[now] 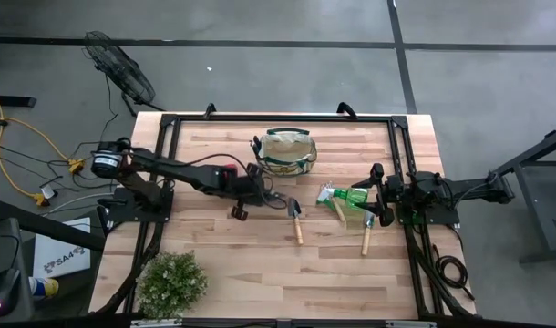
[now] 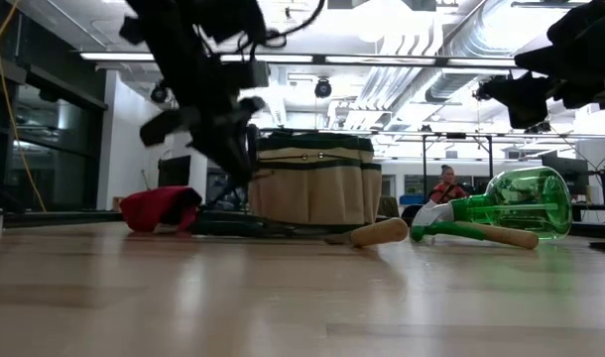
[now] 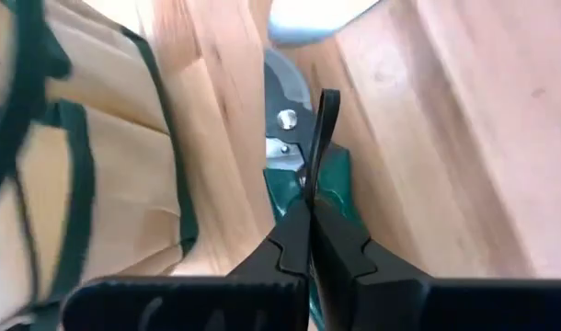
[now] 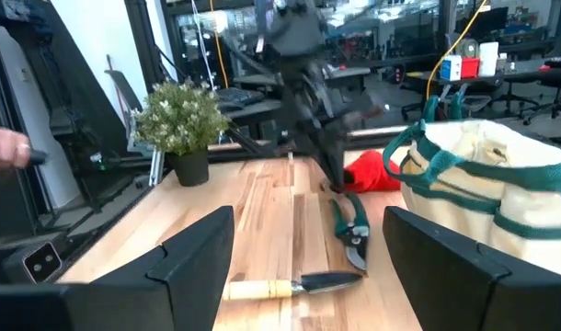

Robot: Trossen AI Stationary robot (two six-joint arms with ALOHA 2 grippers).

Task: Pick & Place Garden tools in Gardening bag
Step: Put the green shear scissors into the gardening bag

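The gardening bag is seen at upper centre of the high view, with 1 trowel below it. Just left of the bag, the left gripper is shut on a thin loop of the pruning shears, so a slip or swing is likely if they are lifted. The right gripper, at right, is held wide open and empty over the sprayer.

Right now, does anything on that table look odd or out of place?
The green sprayer lies tipped on its side across a wooden hand rake handle rather than standing upright. Otherwise, tools lie scattered outside the gardening bag, and the left gripper is shut by the pruning shears.
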